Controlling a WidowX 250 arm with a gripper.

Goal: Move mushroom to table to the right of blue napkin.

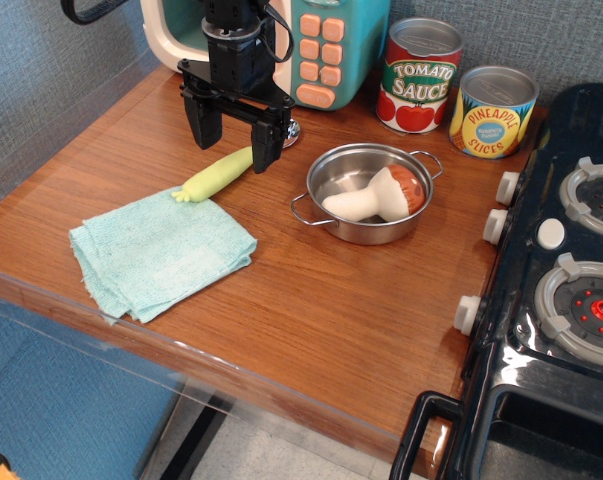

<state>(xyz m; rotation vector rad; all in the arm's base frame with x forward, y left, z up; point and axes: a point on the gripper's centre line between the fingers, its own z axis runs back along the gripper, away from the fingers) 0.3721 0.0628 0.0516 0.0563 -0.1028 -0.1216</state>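
Observation:
The mushroom, cream stem and red-orange cap, lies on its side inside the steel pot on the wood table. The blue napkin lies folded at the left front of the table. My gripper hangs open and empty above the back left of the table, left of the pot, with its fingers straddling the yellow-green handled spoon. It is well apart from the mushroom.
A tomato sauce can and a pineapple slices can stand at the back. A teal toy microwave is behind my gripper. A black toy stove fills the right side. The table's front edge runs diagonally.

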